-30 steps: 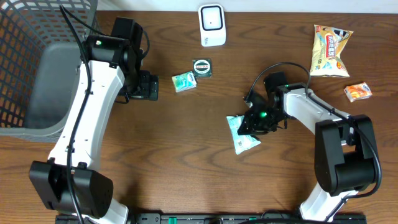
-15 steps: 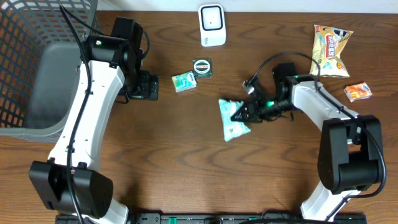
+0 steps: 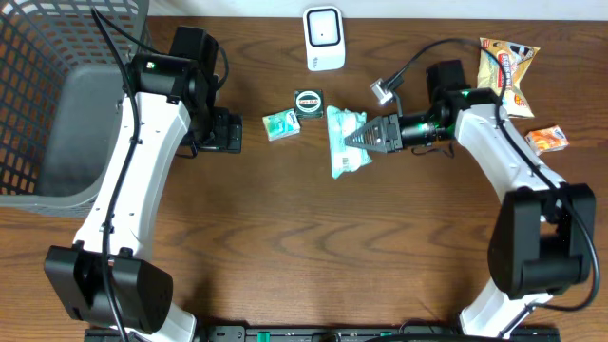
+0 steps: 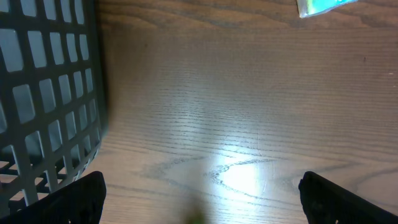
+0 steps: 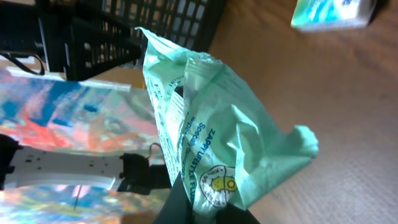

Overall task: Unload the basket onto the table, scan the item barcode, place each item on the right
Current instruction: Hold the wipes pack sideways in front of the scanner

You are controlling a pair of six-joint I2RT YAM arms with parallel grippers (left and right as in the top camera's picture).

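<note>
Packet (image 3: 344, 142) just right of tin (image 3: 310, 102)

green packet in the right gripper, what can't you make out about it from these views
- Barcode: none readable on the green packet. It is too small in the overhead view, and the right wrist view shows only a crumpled printed face.
- Where the right gripper pinches it: cut off by the right wrist view's bottom edge.
- Packet's far face: turned away in both views.

The table (image 3: 285, 237) is smooth, lightly glossy wood; the basket (image 3: 28, 57) matt dark plastic mesh; the packet (image 3: 340, 152) crinkled, shiny film.
</note>
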